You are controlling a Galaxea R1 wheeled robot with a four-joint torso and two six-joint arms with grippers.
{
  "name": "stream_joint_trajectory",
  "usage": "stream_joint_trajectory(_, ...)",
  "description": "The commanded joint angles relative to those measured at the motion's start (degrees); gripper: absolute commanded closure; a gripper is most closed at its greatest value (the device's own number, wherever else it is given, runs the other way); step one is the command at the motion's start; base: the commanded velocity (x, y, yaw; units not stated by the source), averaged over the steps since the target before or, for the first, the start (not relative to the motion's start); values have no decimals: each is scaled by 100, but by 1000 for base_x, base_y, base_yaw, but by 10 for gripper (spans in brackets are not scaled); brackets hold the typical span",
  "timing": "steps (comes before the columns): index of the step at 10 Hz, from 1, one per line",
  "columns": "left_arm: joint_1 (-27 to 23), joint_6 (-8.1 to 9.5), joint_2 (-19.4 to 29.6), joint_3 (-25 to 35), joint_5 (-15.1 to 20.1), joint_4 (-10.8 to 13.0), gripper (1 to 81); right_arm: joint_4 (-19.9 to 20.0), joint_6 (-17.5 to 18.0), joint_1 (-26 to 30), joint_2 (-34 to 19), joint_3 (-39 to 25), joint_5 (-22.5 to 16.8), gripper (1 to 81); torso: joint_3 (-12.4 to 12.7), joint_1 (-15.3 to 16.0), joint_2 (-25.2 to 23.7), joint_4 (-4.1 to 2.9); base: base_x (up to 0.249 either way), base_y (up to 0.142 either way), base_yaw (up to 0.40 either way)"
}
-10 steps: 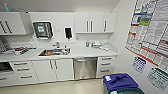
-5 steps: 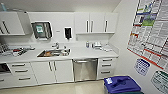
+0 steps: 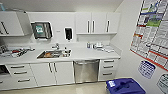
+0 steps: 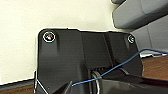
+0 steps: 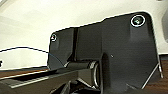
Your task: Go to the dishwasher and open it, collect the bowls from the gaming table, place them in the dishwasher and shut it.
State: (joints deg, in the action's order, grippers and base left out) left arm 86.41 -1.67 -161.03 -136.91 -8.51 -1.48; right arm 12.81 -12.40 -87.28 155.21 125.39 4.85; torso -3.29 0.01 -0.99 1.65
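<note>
Kitchenette: dishwasher [image 3: 86, 70] shut under white counter [image 3: 82, 53], beside sink [image 3: 53, 53]; gripper states unclear.

No words or numbers can be read anywhere. To the right of the dishwasher [image 3: 86, 70], big posters [image 3: 152, 32] hang on the wall with coloured blocks and lines of print, but the print is too blurry to read. The blue bin [image 3: 125, 86] on the floor, in front of the dishwasher and to its right, has a small white label [image 3: 111, 83] that is also too blurry to read.
</note>
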Motion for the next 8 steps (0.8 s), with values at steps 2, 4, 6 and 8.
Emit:
stream_joint_trajectory(2,-242,-18,88,50,297,42,10,-33,-8,286,-110,-60,-345,10,0,0,0,0,109,75,0)
stream_joint_trajectory(4,-242,-18,79,50,297,42,10,-33,-8,294,-110,-25,-345,10,0,0,0,0,109,75,0)
stream_joint_trajectory(6,-242,-18,79,50,297,42,10,-33,-8,294,-110,-25,-345,10,0,0,0,0,111,75,0)
stream_joint_trajectory(8,-242,-18,79,50,297,42,10,-33,-8,294,-102,1,-345,10,0,0,0,0,116,75,0)
